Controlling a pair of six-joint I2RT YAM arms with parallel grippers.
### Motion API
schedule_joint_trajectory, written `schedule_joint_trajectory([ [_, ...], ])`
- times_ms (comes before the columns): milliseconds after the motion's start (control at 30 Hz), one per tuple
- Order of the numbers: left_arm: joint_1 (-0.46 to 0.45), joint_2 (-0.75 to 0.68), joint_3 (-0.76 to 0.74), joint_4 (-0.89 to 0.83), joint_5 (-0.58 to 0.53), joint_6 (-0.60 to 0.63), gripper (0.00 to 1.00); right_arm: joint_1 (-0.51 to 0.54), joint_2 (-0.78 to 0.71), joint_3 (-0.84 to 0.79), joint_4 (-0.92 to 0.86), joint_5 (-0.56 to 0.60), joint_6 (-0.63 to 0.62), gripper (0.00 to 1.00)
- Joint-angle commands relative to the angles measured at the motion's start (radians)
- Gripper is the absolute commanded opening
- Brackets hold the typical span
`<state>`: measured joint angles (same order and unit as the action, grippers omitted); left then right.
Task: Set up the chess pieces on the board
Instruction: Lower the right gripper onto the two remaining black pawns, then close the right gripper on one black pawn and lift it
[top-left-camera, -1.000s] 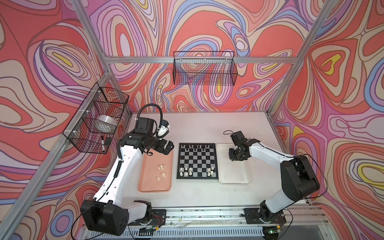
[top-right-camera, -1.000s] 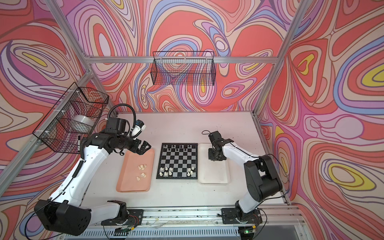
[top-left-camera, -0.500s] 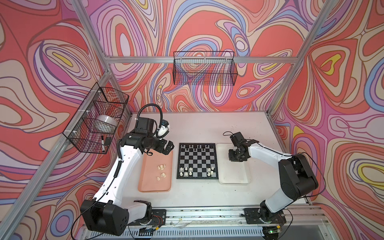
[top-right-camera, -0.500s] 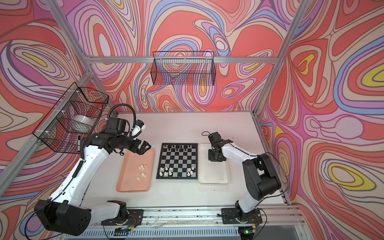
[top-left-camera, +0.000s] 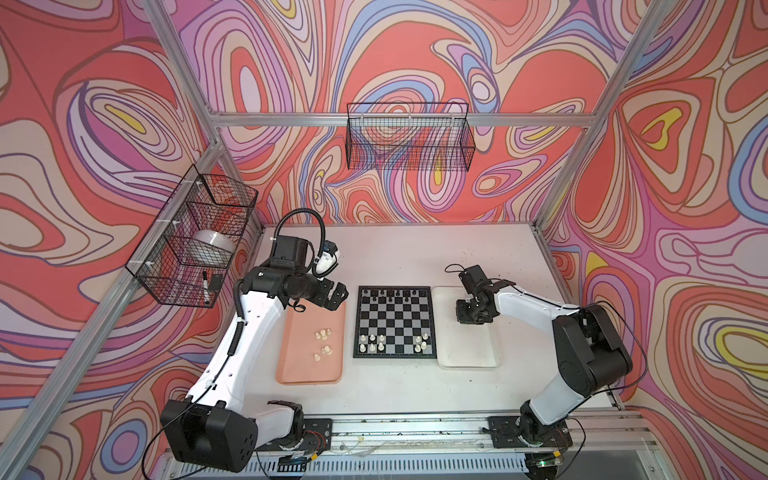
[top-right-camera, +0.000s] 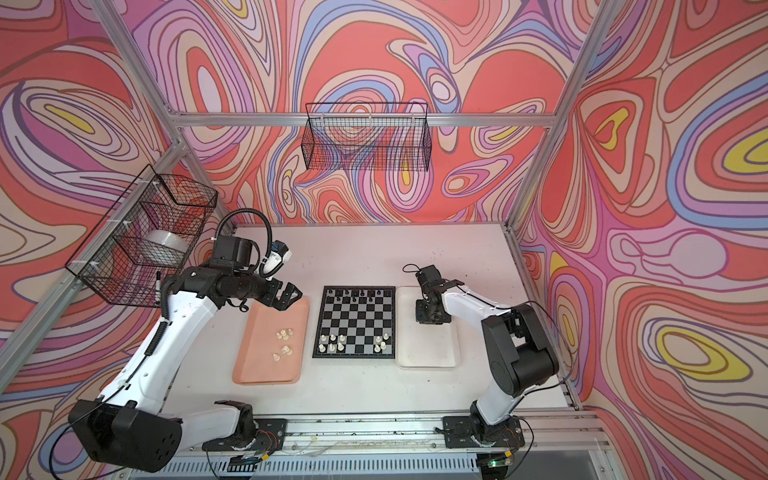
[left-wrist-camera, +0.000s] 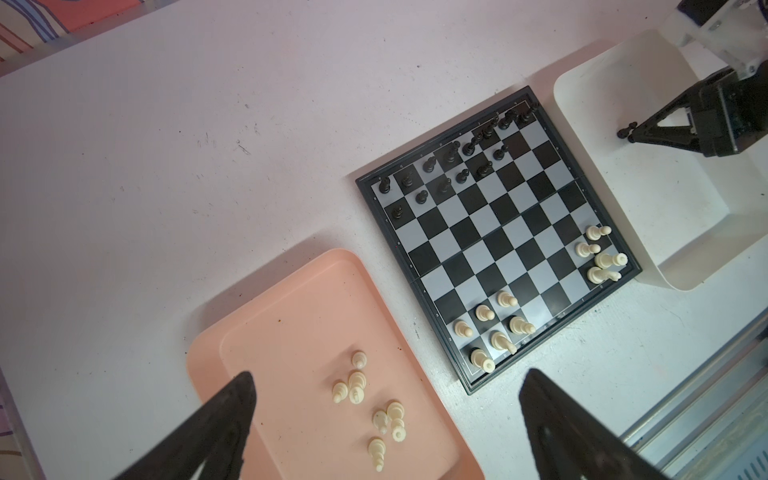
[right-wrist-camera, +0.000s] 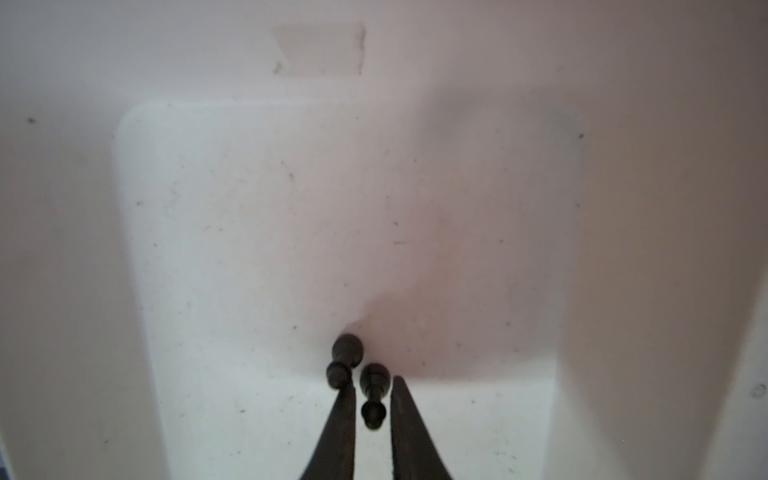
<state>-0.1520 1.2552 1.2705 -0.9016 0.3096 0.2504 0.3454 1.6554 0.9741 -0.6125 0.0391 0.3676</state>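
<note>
Chess set-up, well along but unfinished.
Table (top-left-camera: 395, 257) carries all. Board (top-left-camera: 394, 322) sits at centre, with pink tray (top-left-camera: 309, 365) and white tray (top-left-camera: 469, 349) flanking it. My left fingers (left-wrist-camera: 232, 411) are spread wide and empty over the pink tray's far end. My right fingers (right-wrist-camera: 345, 415) are low in the white tray, narrow either side of a standing black pawn (right-wrist-camera: 374, 395); whether they pinch it I cannot tell. Done: black pieces (left-wrist-camera: 449, 158) fill most of the far two rows, and white pieces (left-wrist-camera: 484, 312) stand in two near-corner clusters. Left: loose white pieces (left-wrist-camera: 356, 380) in the pink tray, that pawn, and a second pawn (right-wrist-camera: 347, 353) just beside it.
</note>
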Motion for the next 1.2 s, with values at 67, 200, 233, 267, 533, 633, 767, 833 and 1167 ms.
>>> schedule_joint_trajectory([
  [67, -0.005, -0.018, -0.008, -0.024, 0.000, 0.004, 1.00, -0.006, -0.008, -0.015, 0.004, 0.010, -0.002, 0.13],
  [200, -0.005, -0.017, -0.005, -0.026, 0.002, 0.002, 1.00, -0.006, -0.012, -0.012, -0.002, 0.010, -0.007, 0.10],
  [233, -0.006, -0.017, -0.005, -0.026, 0.002, 0.003, 1.00, -0.006, -0.015, -0.012, -0.005, 0.010, -0.008, 0.10],
  [267, -0.006, -0.018, -0.004, -0.026, 0.002, 0.002, 1.00, -0.007, -0.017, -0.009, -0.008, 0.010, -0.009, 0.10],
  [533, -0.007, -0.023, -0.003, -0.032, -0.009, 0.006, 1.00, -0.006, -0.048, 0.000, -0.041, 0.024, -0.016, 0.10],
  [633, -0.006, -0.023, 0.000, -0.033, -0.009, 0.004, 1.00, -0.005, -0.062, 0.004, -0.054, 0.027, -0.019, 0.10],
  [767, -0.006, -0.025, 0.001, -0.033, -0.010, 0.004, 1.00, -0.006, -0.079, 0.011, -0.077, 0.028, -0.022, 0.10],
  [833, -0.007, -0.025, 0.000, -0.031, -0.010, 0.003, 1.00, -0.006, -0.090, 0.016, -0.087, 0.031, -0.027, 0.11],
  [1167, -0.006, -0.022, 0.003, -0.026, -0.012, -0.005, 1.00, -0.006, -0.127, 0.041, -0.117, 0.031, -0.029, 0.11],
])
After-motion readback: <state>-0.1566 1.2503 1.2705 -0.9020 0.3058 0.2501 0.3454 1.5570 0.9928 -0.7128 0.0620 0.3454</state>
